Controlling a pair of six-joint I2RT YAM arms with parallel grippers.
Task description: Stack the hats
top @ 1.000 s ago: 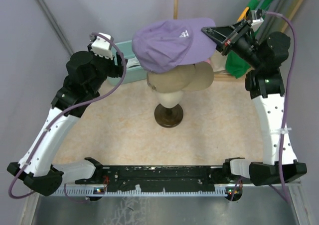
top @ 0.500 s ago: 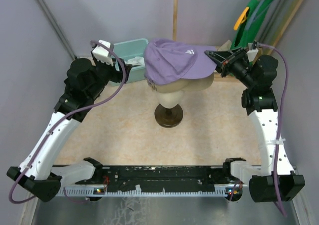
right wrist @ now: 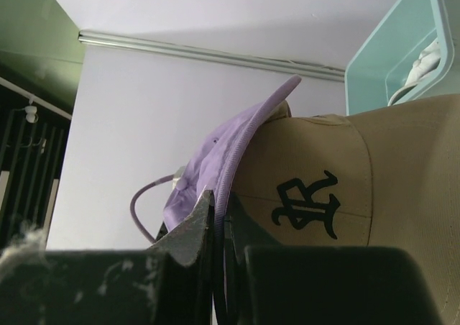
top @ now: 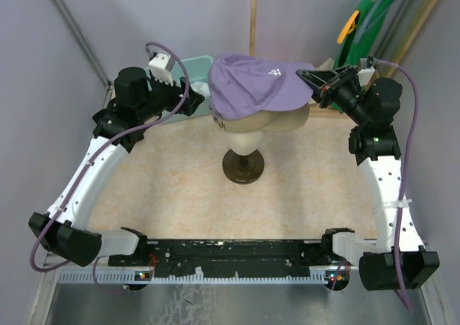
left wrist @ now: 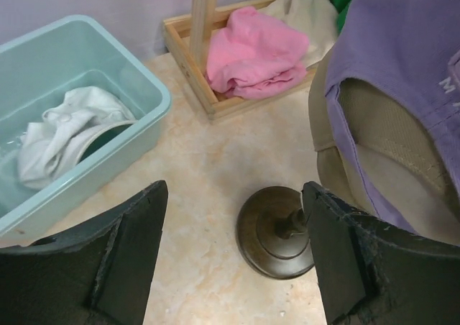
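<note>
A purple cap (top: 251,86) lies over a tan cap (top: 277,116) on a mannequin head on a dark round stand (top: 243,167). My right gripper (top: 310,78) is shut on the purple cap's brim (right wrist: 233,170), with the tan cap (right wrist: 359,188) and its dark logo just beside it. My left gripper (top: 192,101) is open and empty, left of the caps and above the stand base (left wrist: 277,231). A white cap (left wrist: 68,127) lies in the teal bin (left wrist: 144,124). The black cap is partly in view behind my left arm.
A wooden tray (left wrist: 215,106) behind the stand holds a pink cloth (left wrist: 255,52) and a cream cloth. Green fabric and hangers (top: 359,30) are at the back right. Grey walls close in at left and back.
The purple cap has come down onto the tan cap, still held by my right gripper. My left arm has swung down and right towards the bin and the caps.
</note>
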